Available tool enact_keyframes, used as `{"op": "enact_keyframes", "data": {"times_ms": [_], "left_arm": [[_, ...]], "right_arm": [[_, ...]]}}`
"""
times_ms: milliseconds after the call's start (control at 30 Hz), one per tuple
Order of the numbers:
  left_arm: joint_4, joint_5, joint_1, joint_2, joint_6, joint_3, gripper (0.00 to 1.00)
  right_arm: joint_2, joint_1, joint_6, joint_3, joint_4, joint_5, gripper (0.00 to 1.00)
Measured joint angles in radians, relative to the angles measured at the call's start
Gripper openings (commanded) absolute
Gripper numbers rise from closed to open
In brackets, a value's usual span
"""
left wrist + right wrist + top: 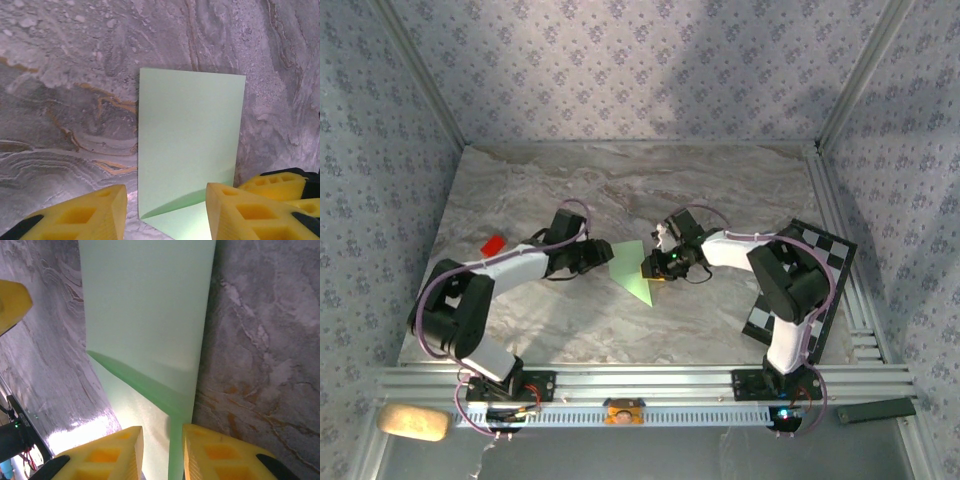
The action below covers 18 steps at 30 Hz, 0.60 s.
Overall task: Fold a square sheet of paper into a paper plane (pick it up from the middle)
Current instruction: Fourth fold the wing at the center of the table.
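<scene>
**Stage: early folding.** The square sheet of paper (631,272) sits at the centre of the top view on the marble table (720,190), between the two wrists. From above it reads as a pale green wedge rather than a flat square.

**Condition of the sheet.** In both wrist views one part lies flat on the table. Another part rises from it along a straight crease with a line of shadow beneath — a first fold formed but not pressed down.

**Right gripper (162,440).** At the bottom of its view the jaws stand narrow, with the edge of the sheet running up between them. It is judged to be closing around the paper there.

**Left gripper (167,202).** At the bottom of its view the jaws stand well apart. The flat part of the sheet lies in the gap, neither finger visibly touches it, and nothing is held.

**Done, by judgement.** One crease is started.

**Left to do.** This crease needs flattening, and the nose and wing folds are all to come — the sheet does not yet have the slim, pointed form required.

**Bystanders.** A small red piece (492,244) lies at left centre and a checkered board (800,290) at right, both well apart from the work.
</scene>
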<state>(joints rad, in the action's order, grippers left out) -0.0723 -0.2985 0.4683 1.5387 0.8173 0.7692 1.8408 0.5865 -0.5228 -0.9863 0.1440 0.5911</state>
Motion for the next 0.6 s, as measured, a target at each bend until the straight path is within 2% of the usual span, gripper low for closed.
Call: {"op": "enact_keyframes", "data": {"times_ms": [600], "left_arm": [[0.024,-0.008,-0.019,-0.018,0.041,-0.024,0.45]], "right_arm": [[0.003,-0.003,0.008,0.0,0.006,0.0,0.2]]}}
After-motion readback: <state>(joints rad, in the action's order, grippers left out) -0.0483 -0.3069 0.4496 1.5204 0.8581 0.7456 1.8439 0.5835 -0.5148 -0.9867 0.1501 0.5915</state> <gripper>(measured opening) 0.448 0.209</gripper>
